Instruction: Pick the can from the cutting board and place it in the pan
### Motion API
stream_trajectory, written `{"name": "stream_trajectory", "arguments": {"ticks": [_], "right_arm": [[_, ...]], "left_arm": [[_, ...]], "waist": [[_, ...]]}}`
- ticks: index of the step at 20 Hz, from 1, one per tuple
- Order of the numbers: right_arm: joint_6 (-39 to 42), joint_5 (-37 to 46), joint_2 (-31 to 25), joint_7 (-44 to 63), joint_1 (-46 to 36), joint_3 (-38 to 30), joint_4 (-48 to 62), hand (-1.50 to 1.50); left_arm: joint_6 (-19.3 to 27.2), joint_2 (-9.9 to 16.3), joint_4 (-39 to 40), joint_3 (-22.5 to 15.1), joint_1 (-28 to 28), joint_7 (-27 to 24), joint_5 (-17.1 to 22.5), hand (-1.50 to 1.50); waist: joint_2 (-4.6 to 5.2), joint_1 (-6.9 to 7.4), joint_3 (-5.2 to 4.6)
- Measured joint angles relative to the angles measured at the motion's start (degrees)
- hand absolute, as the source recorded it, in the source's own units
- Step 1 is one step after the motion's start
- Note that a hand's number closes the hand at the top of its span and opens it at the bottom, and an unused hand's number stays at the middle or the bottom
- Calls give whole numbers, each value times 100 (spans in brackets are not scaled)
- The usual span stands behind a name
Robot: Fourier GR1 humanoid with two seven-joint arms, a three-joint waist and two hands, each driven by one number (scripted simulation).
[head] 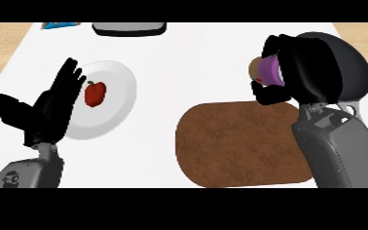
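Can (pixel 265 71) is off the board (pixel 241 146), right hand (pixel 287 73) curled round it, hanging by the pan (pixel 338 58). Still to go over the pan before the drop, I reckon.

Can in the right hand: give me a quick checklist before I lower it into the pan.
1. Right hand curled round the purple can: ok.
2. Can lifted off the cutting board: ok.
3. Can over the pan: at its left rim, not ok yet.
4. Pan interior free: cannot tell, hand hides it.
5. Left hand open, resting by the plate: ok.
6. Can upright: not ok, tilted.
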Motion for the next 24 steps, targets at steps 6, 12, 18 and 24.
{"name": "stream_trajectory", "arguments": {"ticks": [6,12,18,24], "right_arm": [[5,-227,-133,-16,-349,-730,70,150],[-416,-601,-659,-497,-564,-1712,769,150],[-1273,-978,-1234,-1453,-625,-2546,2066,150],[-2127,-1265,-1787,-2547,-1002,-3122,3936,150]], "left_arm": [[-25,-41,19,31,3,-20,-24,0],[22,-103,38,-11,-55,23,-110,0],[-12,-130,38,-4,-70,-30,-122,0],[-34,-167,170,-20,-191,-40,-146,0]], "waist": [[20,48,1],[34,64,4],[47,90,7],[69,145,8]]}}
